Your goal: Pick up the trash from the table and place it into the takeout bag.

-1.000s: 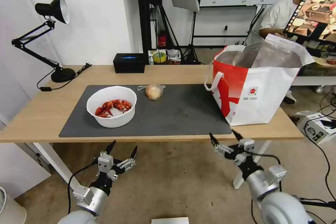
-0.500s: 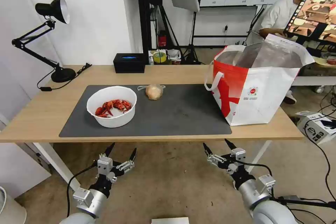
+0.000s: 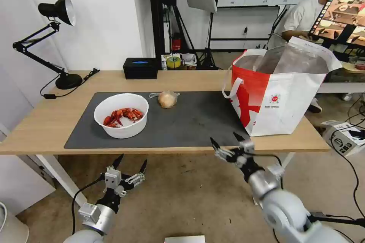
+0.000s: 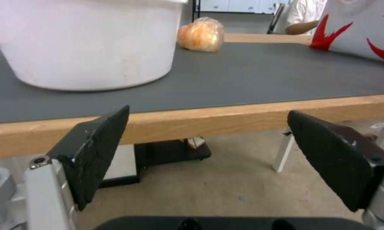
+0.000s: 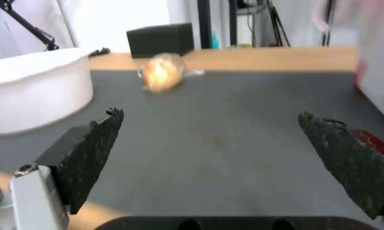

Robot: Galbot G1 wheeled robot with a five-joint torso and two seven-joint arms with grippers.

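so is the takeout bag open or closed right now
Open: the takeout bag stands upright, its top spread wide with the silver lining showing.

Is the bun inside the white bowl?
No, the bun lies on the grey mat beside the white bowl, which holds red shells.

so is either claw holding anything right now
No. Both are open and empty: the left claw sits below the table edge, the right claw at its front edge.

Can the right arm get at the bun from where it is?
Probably yes. The right tool is open at the table's front edge, and the mat between it and the bun is bare.
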